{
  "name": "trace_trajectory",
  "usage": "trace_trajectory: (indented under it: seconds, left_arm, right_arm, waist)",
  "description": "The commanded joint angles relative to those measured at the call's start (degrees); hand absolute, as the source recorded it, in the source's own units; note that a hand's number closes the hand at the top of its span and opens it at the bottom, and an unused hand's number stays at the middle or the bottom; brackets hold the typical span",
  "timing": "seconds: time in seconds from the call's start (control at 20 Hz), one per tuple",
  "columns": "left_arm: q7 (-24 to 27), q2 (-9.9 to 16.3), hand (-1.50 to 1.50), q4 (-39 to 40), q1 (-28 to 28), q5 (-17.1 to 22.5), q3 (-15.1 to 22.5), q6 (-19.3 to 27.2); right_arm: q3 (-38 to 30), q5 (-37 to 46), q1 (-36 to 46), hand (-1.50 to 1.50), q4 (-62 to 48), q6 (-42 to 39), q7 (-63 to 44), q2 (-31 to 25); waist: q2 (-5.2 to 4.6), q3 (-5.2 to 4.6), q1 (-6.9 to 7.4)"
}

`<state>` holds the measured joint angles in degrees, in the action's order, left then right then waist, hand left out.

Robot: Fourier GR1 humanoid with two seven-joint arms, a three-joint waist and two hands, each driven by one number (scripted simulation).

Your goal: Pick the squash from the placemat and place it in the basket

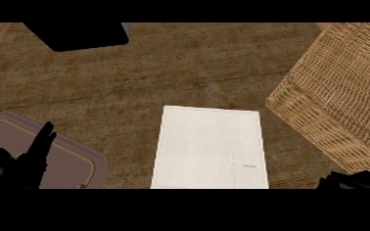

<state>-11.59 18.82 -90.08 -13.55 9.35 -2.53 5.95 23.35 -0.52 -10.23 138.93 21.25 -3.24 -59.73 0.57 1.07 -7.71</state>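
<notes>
Head view showed only a bit of the squash's green end, at the left hand over the grey-brown placemat at lower left; the rest of the task's item was out of sight.

Left to right. Left hand sat at lower left over the grey-brown placemat, fingers straight and pointing up, at the squash; could not tell how firmly it was held, if at all. Dark object at upper left, unidentified. Wicker basket stood at right edge, tilted in view, its opening not visible. Right hand showed only as a dark sliver at lower right, just below the basket; its opening and contents could not be told.

Risk, as a judgement: with the basket mouth unseen and the hand low beside the wall, a release here could hit the wicker side or land on the counter rather than inside.
</notes>
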Motion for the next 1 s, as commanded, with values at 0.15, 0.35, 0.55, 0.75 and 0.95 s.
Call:
trace_trajectory:
  seconds: [0.15, 0.35, 0.55, 0.75, 0.95]
  left_arm:
    - [-2.71, -2.73, 0.0, 2.62, -1.9, 0.68, 3.34, -1.54]
    - [-2.45, -3.82, 0.0, 4.44, -0.41, -0.43, 4.03, -0.92]
    - [-3.27, -2.57, 0.0, 4.33, 0.15, -0.73, 4.39, -2.64]
    - [-3.21, -3.69, 0.0, 6.12, 2.97, -2.16, 5.34, -2.05]
    - [-1.94, -3.32, 0.0, 8.16, 3.93, -1.38, 4.18, -3.7]
  right_arm:
    - [-17.86, -15.13, -0.27, 1.5, -2.11, -2.52, -2.63, -3.93]
    - [-26.74, -22.94, 0.2, 1.5, -9.32, -8.0, -0.78, -5.36]
    - [-36.03, -29.86, 2.36, 1.5, -21.06, -16.67, 2.38, -8.15]
    - [-42.88, -35.04, 2.76, 1.5, -32.0, -27.86, 7.35, -10.58]
    - [-45.73, -39.04, 3.67, 1.5, -41.9, -37.41, 10.12, -11.8]
  waist:
    - [-0.58, -0.91, 2.4]
    - [-0.59, -0.88, 2.56]
    - [-0.73, -0.88, 4.98]
    - [-0.7, -0.93, 5.24]
    - [-0.89, -1.0, 7.0]
